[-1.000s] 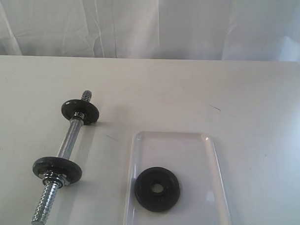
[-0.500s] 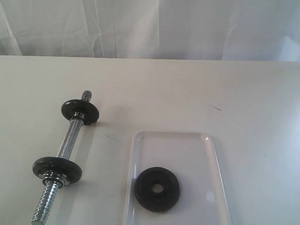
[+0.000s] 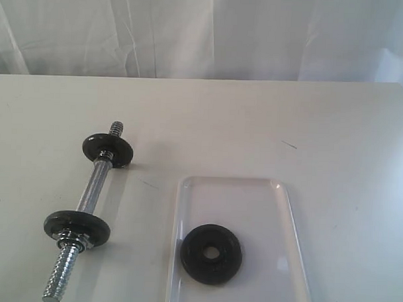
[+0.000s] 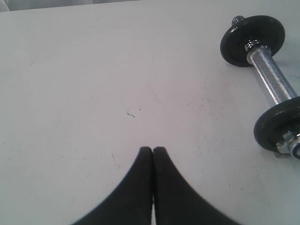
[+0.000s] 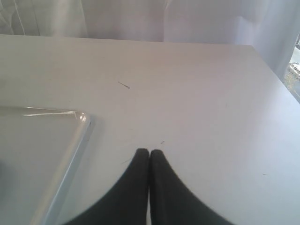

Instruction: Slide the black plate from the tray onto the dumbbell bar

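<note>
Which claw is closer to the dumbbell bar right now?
Left. The left claw, shut, has the dumbbell bar close by in its wrist view. The right claw, also shut, is beside the tray corner, with no bar in its view.

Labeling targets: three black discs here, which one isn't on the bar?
The black plate lying flat in the tray; the other two sit on the dumbbell bar.

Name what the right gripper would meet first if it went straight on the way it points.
Probably nothing: ahead of the right gripper lies only bare table; the tray sits off to one side.
</note>
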Robot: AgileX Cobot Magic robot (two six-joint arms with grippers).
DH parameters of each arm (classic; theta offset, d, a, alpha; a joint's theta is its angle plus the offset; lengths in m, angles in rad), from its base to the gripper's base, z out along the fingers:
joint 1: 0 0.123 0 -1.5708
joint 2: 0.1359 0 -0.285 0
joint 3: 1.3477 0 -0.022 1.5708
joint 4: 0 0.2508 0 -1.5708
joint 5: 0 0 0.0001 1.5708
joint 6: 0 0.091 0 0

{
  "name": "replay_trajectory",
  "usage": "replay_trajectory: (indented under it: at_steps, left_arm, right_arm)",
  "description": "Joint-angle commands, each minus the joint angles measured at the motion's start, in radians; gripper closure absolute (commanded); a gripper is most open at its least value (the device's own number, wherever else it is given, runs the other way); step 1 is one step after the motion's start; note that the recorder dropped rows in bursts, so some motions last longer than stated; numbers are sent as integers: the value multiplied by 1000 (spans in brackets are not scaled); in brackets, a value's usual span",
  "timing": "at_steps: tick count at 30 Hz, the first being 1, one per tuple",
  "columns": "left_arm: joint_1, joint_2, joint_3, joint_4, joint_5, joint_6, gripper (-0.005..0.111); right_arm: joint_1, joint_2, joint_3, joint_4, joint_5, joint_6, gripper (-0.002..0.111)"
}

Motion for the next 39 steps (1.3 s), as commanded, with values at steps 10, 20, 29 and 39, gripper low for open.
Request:
replay_trajectory:
  at_steps: [10,20,29,39]
  left_arm:
    - [-7,-5,3,-2,-1,-6,107]
    - [-7,-5,3,-2,-2,-6,107]
    - [-7,231,-40,-2,8,-6,107]
    - [-7,303,-97,-2,-35,-6,107]
  right_arm:
    - [1,-7,5,-9,-5,20,108]
    - [1,-7,5,-9,-5,20,108]
    - [1,-7,5,-9,-5,20,108]
    - [1,-7,5,-9,-5,20,108]
